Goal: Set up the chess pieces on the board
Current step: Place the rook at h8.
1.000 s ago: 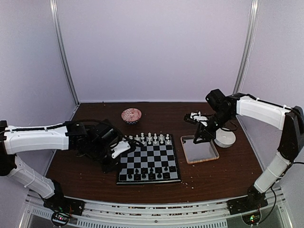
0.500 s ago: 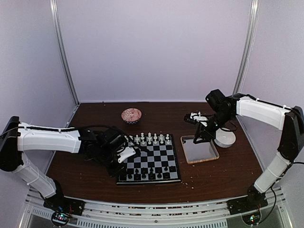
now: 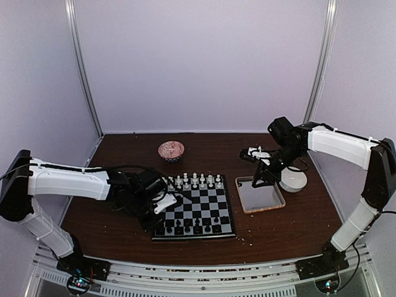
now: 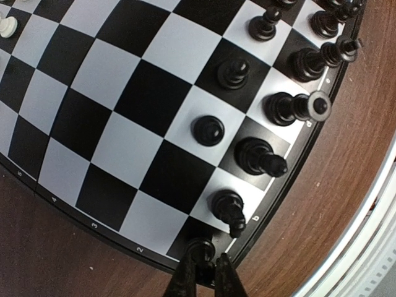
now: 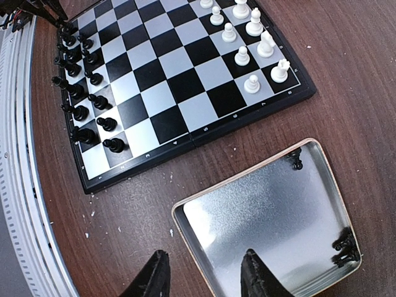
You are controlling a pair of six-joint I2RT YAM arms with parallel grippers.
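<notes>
The board (image 3: 197, 204) lies at the table's middle, with white chess pieces (image 3: 195, 180) along its far edge and black chess pieces (image 3: 192, 224) along its near rows. In the left wrist view several black pieces (image 4: 260, 154) stand on the board (image 4: 124, 148) near its lettered rim. My left gripper (image 4: 206, 275) is shut on a black piece (image 4: 203, 250) at the board's corner square, beside the black knight (image 4: 229, 210). My right gripper (image 5: 204, 275) hangs open over the rim of the grey tray (image 5: 204, 238), with nothing between its fingers.
The wooden-rimmed tray (image 3: 267, 203) sits right of the board and holds small black pieces (image 5: 297, 162) against its walls. A pink bowl (image 3: 171, 150) stands at the back, a white round object (image 3: 292, 179) beyond the tray. Pale crumbs (image 5: 93, 213) dot the table.
My left arm has lowered, bringing its shut gripper to the board's near-left corner. The right arm has not moved.
</notes>
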